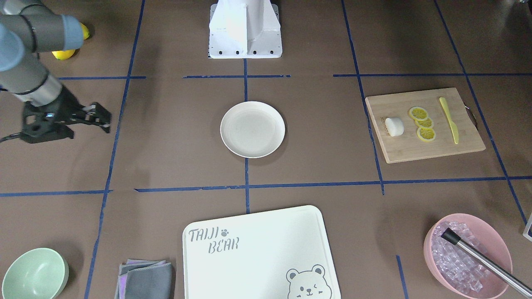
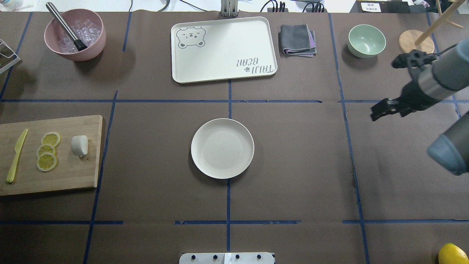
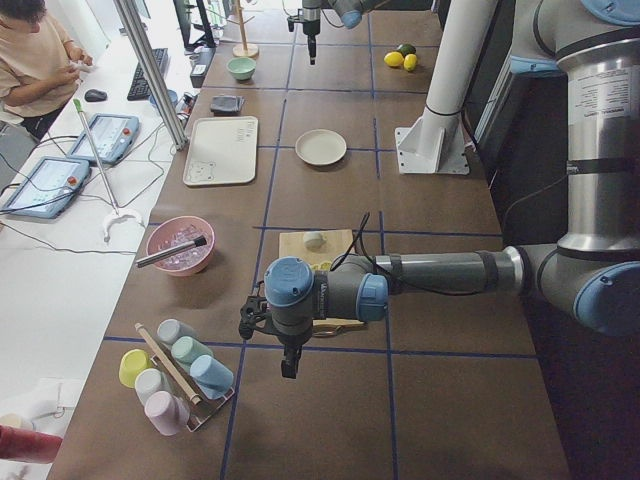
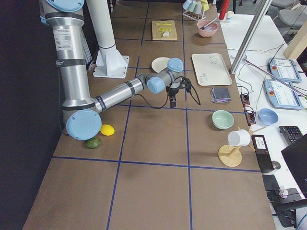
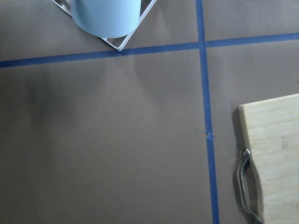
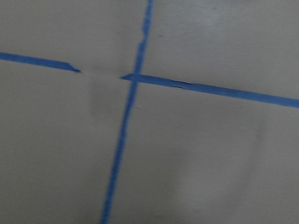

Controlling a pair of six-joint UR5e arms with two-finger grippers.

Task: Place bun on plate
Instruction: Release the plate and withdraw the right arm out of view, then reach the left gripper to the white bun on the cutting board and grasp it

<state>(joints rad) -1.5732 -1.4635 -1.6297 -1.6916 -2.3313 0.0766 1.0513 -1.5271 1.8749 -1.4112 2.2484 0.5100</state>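
The white bun [image 1: 394,126] [image 2: 79,145] lies on a wooden cutting board [image 1: 428,145] next to three lemon slices [image 1: 423,123]. An empty cream plate [image 1: 252,129] [image 2: 222,148] sits at the table's centre, far from both grippers. My right gripper [image 1: 107,122] [image 2: 377,110] hovers over bare table well to the plate's side, open and holding nothing. My left gripper [image 3: 287,368] shows only in the exterior left view, hanging past the wooden board's outer end. It is open.
A yellow knife [image 1: 449,120] lies on the wooden board. A pink bowl of ice [image 1: 465,253] with a metal tool, the bear-printed board [image 1: 257,253], a folded cloth [image 1: 145,278] and a green bowl [image 1: 33,274] line the far side. A cup rack [image 3: 175,375] stands near the left gripper.
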